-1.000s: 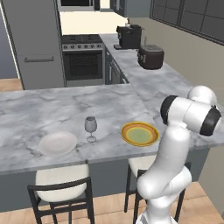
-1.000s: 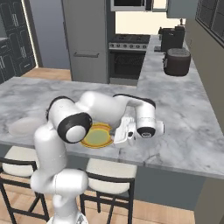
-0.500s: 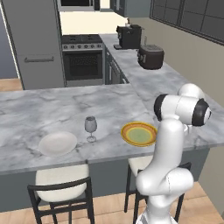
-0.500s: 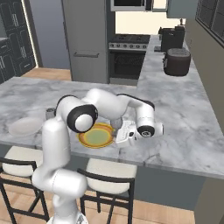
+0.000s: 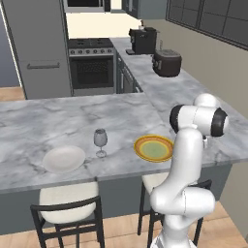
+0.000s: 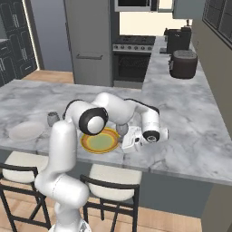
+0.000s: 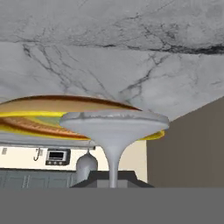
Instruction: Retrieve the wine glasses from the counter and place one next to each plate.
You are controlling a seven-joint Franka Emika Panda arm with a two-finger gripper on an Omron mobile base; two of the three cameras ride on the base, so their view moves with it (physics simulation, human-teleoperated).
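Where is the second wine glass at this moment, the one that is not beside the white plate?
In the right base view, the second wine glass is in the shut pincer, at the right edge of the yellow-rimmed plate, near the counter's front edge.

The white arm rises from its base, bends at the elbow and reaches forward, low. Its gripper [image 6: 128, 141] lies sideways, jaws closed on a glass stem [image 7: 112, 161] between them.

The held wine glass [image 7: 113, 131] has its bowl cut off by the hand view's lower edge.
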